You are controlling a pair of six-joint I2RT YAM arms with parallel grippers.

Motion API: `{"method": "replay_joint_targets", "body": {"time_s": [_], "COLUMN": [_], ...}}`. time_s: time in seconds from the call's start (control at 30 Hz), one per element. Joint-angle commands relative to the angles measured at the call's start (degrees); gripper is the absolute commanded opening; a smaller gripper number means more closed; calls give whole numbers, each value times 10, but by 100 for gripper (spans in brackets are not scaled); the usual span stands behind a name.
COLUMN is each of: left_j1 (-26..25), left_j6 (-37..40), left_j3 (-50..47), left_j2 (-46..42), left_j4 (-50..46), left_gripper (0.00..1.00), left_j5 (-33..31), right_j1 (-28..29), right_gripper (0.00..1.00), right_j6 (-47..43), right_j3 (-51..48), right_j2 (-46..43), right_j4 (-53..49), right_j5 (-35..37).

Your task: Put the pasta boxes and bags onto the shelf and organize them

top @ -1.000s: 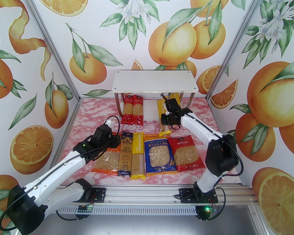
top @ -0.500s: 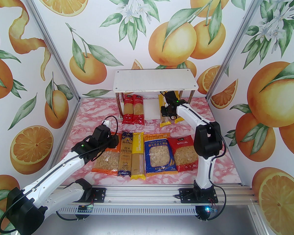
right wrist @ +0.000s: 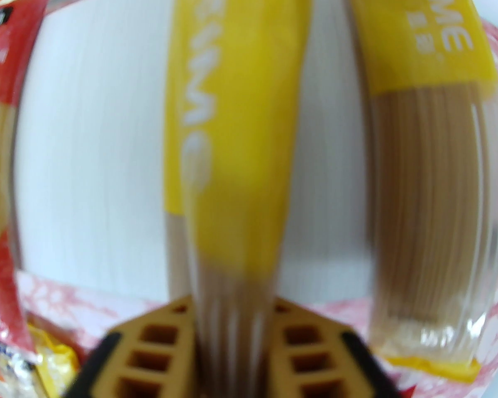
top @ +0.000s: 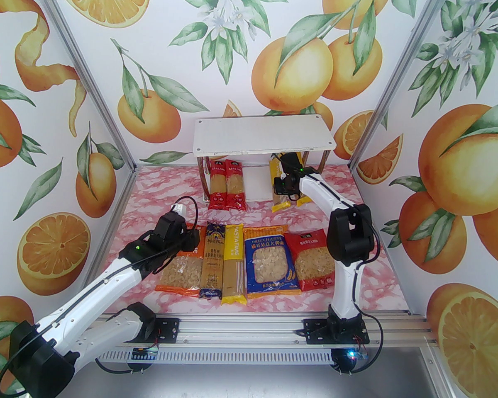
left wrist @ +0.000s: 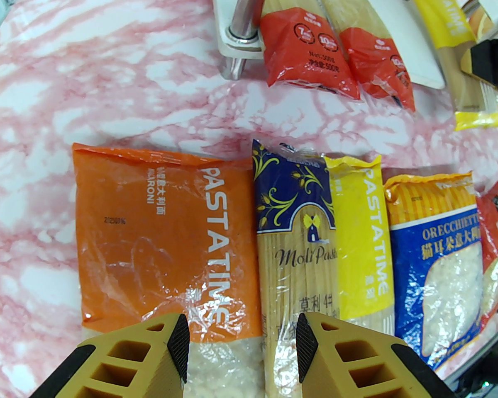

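The shelf (top: 261, 137) stands at the back, and two red spaghetti packs (top: 226, 185) lie on its lower board (right wrist: 99, 139). My right gripper (right wrist: 234, 317) is shut on a yellow spaghetti pack (right wrist: 236, 98) whose far end rests on that board, beside another yellow pack (right wrist: 431, 180). On the table in front lie an orange bag (left wrist: 157, 230), a dark blue pack (left wrist: 294, 222), a yellow pack (top: 233, 263), a blue bag (top: 269, 263) and a red bag (top: 315, 261). My left gripper (left wrist: 242, 338) hovers open over the seam between the orange bag and the dark blue pack.
The shelf's chrome leg (left wrist: 242, 23) stands just left of the red packs. Orange-print walls close in the pink marbled table (top: 157, 197) on three sides. The shelf's top board is bare.
My right arm has pushed forward, carrying the yellow pack further onto the lower board. The left arm has barely moved.
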Motion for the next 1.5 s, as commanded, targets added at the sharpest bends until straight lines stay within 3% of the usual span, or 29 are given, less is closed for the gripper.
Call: {"method": "replay_joint_targets", "body": {"time_s": [0.0,0.13,0.33,0.57,0.8,0.93,1.13,1.47], "left_j1": [3,3,3,3,4,4,4,7], "left_j6": [3,2,-1,0,4,9,15,22], "left_j3": [16,18,15,15,20,22,26,32], "left_j2": [-14,-19,-28,-37,-43,-43,-36,-44], "left_j4": [-14,-20,-27,-31,-34,-33,-31,-45], "left_gripper": [48,48,49,50,50,50,49,49], "left_j5": [-8,-11,-15,-18,-27,-31,-34,-44], "right_j1": [-9,-9,-9,-6,17,36,60,76], "right_gripper": [31,33,59,64,75,66,27,26], "right_j6": [3,4,10,13,13,13,14,20], "right_j3": [10,12,-1,-76,-192,-222,-207,-140], "right_j2": [27,37,30,-35,-143,-166,-125,-44], "right_j4": [29,28,32,95,186,200,189,169], "right_j5": [33,49,79,89,83,71,55,64]}}
